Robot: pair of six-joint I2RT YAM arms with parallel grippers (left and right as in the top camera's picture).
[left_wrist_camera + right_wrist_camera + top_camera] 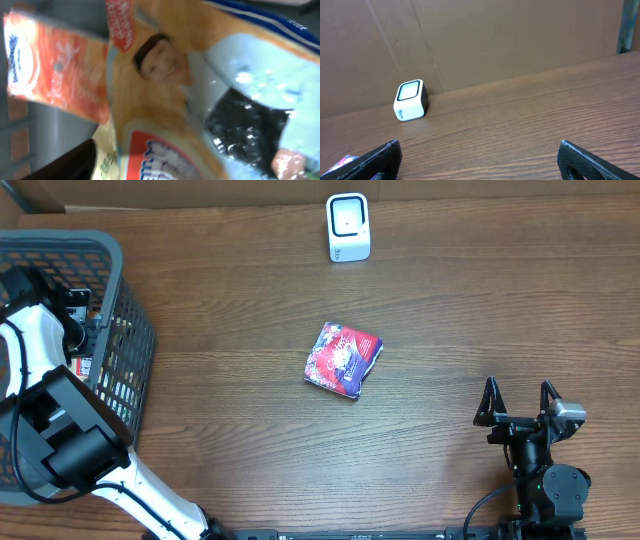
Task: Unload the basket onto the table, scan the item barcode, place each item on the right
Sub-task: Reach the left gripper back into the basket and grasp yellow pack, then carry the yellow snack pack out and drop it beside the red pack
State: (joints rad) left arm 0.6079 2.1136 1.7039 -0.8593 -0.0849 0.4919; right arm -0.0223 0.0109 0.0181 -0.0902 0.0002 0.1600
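Overhead, the left gripper [82, 330] is seen inside the dark wire basket [130, 370]; its spread cannot be told. Glossy orange snack packets [55, 70] are shown clearly only by its wrist view. The right gripper [520, 402] is spread wide. A red-and-purple foil packet [343, 360] lies mid-table, well apart from the white box-shaped scanner [347, 227].

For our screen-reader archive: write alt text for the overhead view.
A red-and-purple packet lies centre frame, apart from a white scanner at the far edge. The left arm reaches into a mesh basket; the right gripper sits open.
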